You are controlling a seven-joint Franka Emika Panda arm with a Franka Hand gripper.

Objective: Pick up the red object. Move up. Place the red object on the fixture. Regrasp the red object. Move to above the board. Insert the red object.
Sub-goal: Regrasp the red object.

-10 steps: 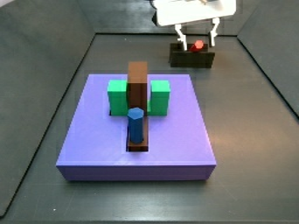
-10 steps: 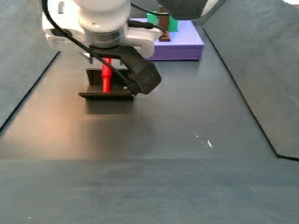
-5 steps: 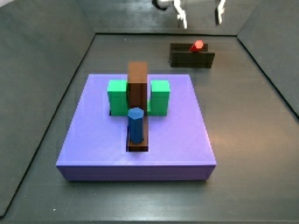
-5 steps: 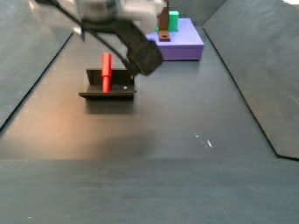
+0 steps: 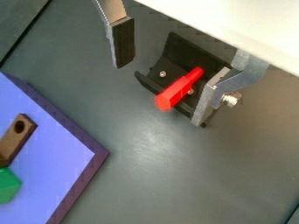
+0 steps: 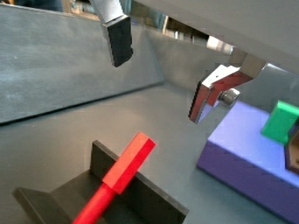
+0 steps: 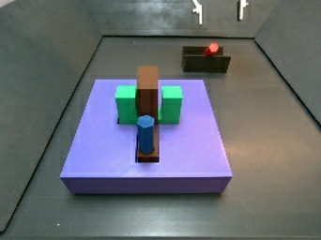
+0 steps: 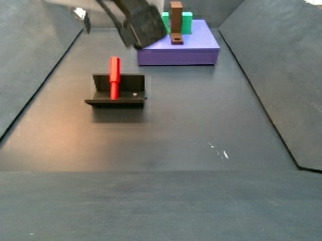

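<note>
The red object (image 7: 213, 47) stands leaning in the fixture (image 7: 207, 63) at the far right; both side views show it (image 8: 115, 77) resting in the fixture (image 8: 120, 97). My gripper (image 7: 220, 11) is open and empty, high above the fixture, with only its fingertips showing at the picture's edge. In both wrist views the silver fingers (image 5: 121, 39) (image 6: 212, 94) stand wide apart, well clear of the red object (image 5: 181, 89) (image 6: 117, 178). The board (image 7: 150, 145) is the purple block in the middle.
On the board stand two green blocks (image 7: 168, 103), a long brown bar (image 7: 148, 86) and a blue peg (image 7: 145, 134). Dark walls ring the floor. The board also shows in a side view (image 8: 186, 49) and in both wrist views (image 5: 41, 144) (image 6: 251, 171).
My gripper has let go of the red object and risen straight up from the fixture. The red object stays in the fixture.
</note>
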